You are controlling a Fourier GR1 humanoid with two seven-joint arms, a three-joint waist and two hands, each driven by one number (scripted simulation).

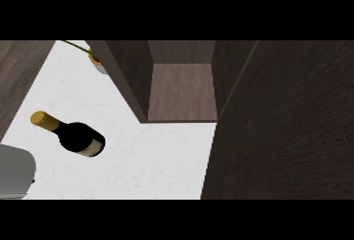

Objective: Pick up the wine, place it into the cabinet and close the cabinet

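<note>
The wine bottle [76, 137] is on the white marbled tabletop [152, 154] at about 9 o'clock in the head view, well apart from everything else. Its gold cap [44, 119] points toward 10 o'clock and its pale-labelled body toward 4 o'clock. From this steep angle I cannot tell whether it stands or lies.

The cabinet [181, 93] is at 12 o'clock, open, with its bare wooden floor showing between two dark side walls. Its left wall [128, 75] runs down toward the front lip, between the bottle and the opening. The cabinet door [283, 126] is swung wide and fills the view from 1 to 5 o'clock as a broad dark wood slab. It hides the tabletop on that side.

A potted plant [101, 63] sits at 11 o'clock, just beside the outside of the cabinet's left wall, and a thin green stem arches away from it toward the upper left. A dark wood panel [17, 79] borders the tabletop at 10 o'clock.

A rounded grey left forearm [14, 171] comes in at 8 o'clock, below the bottle and apart from it. The left hand is out of view past the edge, so I cannot tell whether its fingers are spread or curled. The right hand does not show either. Open tabletop lies between the bottle and the cabinet's front lip.
</note>
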